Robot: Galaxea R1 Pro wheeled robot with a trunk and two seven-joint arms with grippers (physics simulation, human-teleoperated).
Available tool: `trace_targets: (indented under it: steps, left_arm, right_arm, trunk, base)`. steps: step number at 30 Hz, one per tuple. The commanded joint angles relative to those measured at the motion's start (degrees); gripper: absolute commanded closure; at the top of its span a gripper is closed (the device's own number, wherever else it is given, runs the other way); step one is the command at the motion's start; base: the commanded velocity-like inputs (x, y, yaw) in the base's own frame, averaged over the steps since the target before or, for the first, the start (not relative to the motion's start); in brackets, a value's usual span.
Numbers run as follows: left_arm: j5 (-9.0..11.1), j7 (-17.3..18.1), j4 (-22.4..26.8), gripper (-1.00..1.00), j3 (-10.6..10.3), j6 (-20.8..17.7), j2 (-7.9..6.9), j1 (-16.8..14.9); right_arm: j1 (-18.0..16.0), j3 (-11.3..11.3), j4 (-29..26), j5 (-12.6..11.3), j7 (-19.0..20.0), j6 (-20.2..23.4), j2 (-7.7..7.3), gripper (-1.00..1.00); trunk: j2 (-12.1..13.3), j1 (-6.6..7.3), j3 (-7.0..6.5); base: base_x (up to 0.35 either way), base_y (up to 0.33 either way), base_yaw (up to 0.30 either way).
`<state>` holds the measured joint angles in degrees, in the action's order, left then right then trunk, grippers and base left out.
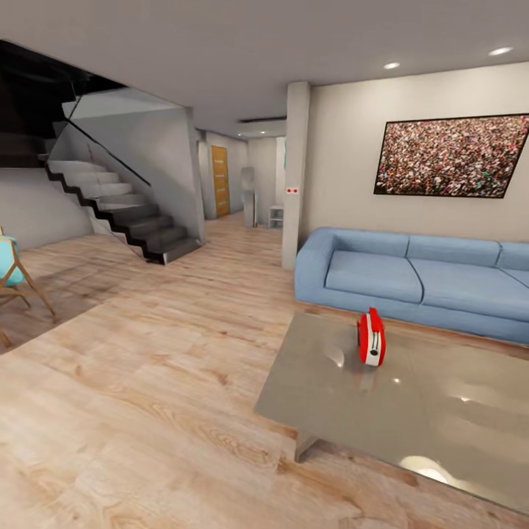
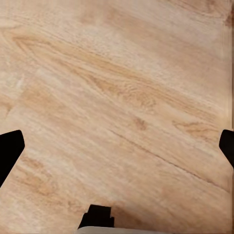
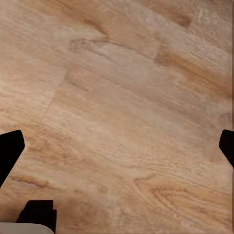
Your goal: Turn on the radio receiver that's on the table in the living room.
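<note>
The red radio receiver [image 1: 371, 337] stands upright on the glossy grey coffee table [image 1: 411, 415], near its far edge, its white side panel turned toward me. The table lies at the right of the head view, in front of the light-blue sofa [image 1: 415, 278]. In the left wrist view, my left gripper [image 2: 117, 146] is open, its dark fingertips [image 2: 9, 151] wide apart over bare wood floor. My right gripper [image 3: 117, 146] is likewise open over the plank floor, with dark fingertips [image 3: 9, 151] at the picture's edges. Nothing is between either pair of fingers.
Light wood plank floor [image 1: 147, 382] stretches between me and the table. Dark stairs [image 1: 125, 213] rise at the back left. A wooden chair with a turquoise seat [image 1: 13, 275] stands at the left edge. A pillar [image 1: 295, 176] stands beside the sofa, and a crowd picture [image 1: 450, 156] hangs above it.
</note>
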<state>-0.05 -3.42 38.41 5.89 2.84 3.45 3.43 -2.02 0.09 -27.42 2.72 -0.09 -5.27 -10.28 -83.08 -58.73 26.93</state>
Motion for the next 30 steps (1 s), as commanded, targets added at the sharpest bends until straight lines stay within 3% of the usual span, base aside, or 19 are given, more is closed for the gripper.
trace_targets:
  steps: [1,13,25,30]
  left_arm:
    - [-0.02,-0.01,0.0,-1.0,0.0,-0.01,0.03,0.0]
    - [-0.04,-0.01,-0.04,-1.0,0.0,-0.02,0.07,0.0]
    - [0.08,-0.01,0.01,-1.0,0.0,0.04,-0.01,0.0]
    - [0.2,-0.01,0.08,-1.0,0.45,0.2,-2.08,0.0]
  right_arm:
    - [0.0,0.0,0.0,0.0,0.0,0.0,0.0,-1.0]
    - [0.0,0.0,0.0,0.0,0.0,0.0,0.0,-1.0]
    - [0.0,-0.23,0.0,-0.36,0.0,-0.14,0.0,-1.0]
    - [0.0,-0.28,-0.14,-0.38,-0.01,-0.16,-0.15,-1.0]
  trunk:
    - [0.0,0.0,0.0]
    - [0.0,0.0,0.0]
    - [0.0,0.0,0.0]
    - [0.0,0.0,0.0]
  base:
    - [0.325,-0.16,0.0]
    - [0.319,-0.177,0.108]
    - [0.304,-0.202,0.01]
    - [0.107,-0.06,0.0]
